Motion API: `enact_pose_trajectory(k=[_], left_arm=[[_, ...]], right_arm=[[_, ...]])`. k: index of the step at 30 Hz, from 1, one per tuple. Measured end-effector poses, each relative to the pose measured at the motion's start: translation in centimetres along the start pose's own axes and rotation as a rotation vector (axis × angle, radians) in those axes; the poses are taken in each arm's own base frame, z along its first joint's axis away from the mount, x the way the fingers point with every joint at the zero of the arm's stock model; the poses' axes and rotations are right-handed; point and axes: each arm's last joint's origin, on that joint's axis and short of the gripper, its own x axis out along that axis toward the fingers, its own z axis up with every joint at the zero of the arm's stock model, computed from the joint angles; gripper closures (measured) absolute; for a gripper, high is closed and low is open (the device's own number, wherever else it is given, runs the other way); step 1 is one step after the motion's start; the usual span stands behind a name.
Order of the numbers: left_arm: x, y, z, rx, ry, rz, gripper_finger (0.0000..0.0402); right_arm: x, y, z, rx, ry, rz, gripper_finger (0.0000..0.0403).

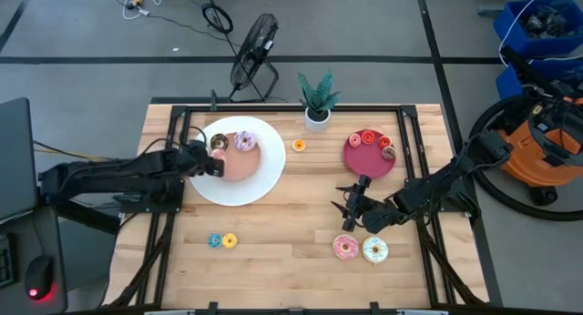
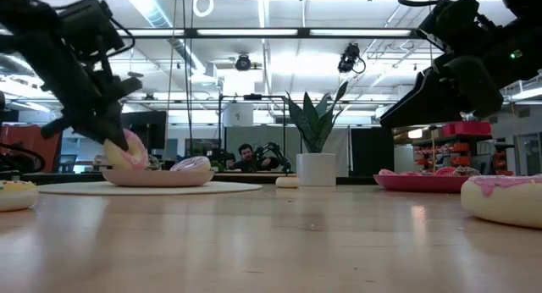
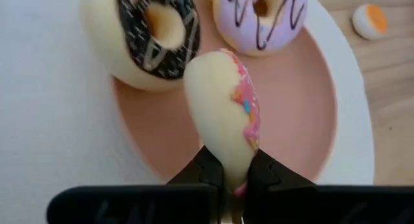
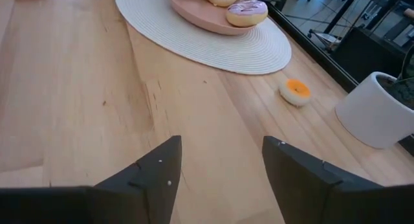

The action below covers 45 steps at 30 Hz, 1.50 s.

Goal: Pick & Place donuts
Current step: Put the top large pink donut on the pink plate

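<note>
Left gripper (image 3: 236, 185): clenched on a glossy pink-frosted, sprinkled cream toy donut (image 3: 226, 114), held on edge over the smooth salmon dish (image 3: 304, 107). Right gripper (image 4: 220, 166): fingers spread, empty, above bare wood.

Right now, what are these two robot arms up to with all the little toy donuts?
The left gripper is shut on a pink-frosted sprinkle donut, held on edge over the peach dish on the white mat, where a chocolate donut and a purple donut already sit. The right gripper hovers open over bare table, with two more frosted donuts lying near it.
</note>
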Motion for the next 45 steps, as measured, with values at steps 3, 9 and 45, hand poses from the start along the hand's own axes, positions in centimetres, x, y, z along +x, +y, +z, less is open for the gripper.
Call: enact_pose_trajectory(k=[3, 9, 45], left_arm=[[1.0, 0.8, -0.7, -0.022, 0.009, -0.011, 0.0376], [1.7, 1.4, -1.1, -0.041, -0.013, -0.015, 0.0368], [2.8, -5.6, -0.7, 0.709, -0.074, -0.178, 0.0218]], right_arm=[[0.0, 0.0, 0.0, 0.0, 0.0, 0.0, 0.0179], [0.0, 0.0, 0.0, 0.0, 0.0, 0.0, 0.0179], [0.4, -0.4, 0.2, 0.006, 0.0, -0.019, 0.0179]])
